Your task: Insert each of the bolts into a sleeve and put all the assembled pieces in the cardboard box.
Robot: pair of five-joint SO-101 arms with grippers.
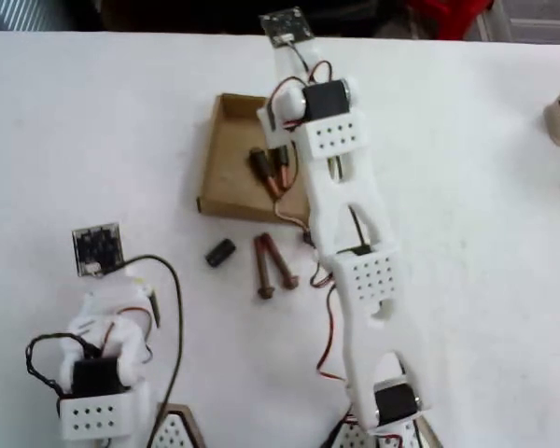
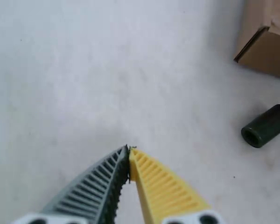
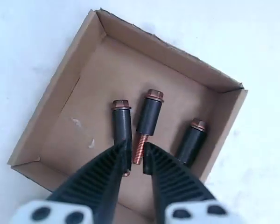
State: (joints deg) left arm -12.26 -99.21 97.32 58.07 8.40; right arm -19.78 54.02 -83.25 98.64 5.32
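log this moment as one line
left gripper shut near loose sleeve | right gripper open over cardboard box | three assembled pieces inside | two bolts on table

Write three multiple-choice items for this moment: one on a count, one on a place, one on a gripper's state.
1. How many assembled pieces lie in the cardboard box?
A one; B two; C three.
2. Where is the loose black sleeve?
A in the cardboard box; B on the table beside two bare bolts; C in a gripper.
3. How is the left gripper?
A shut and empty; B wide open; C shut on a bolt.

Answers:
1 C, the right wrist view shows three sleeved bolts in the box.
2 B, the high view shows it lying beside the bolts, outside the box.
3 A, its fingertips meet with nothing between them.
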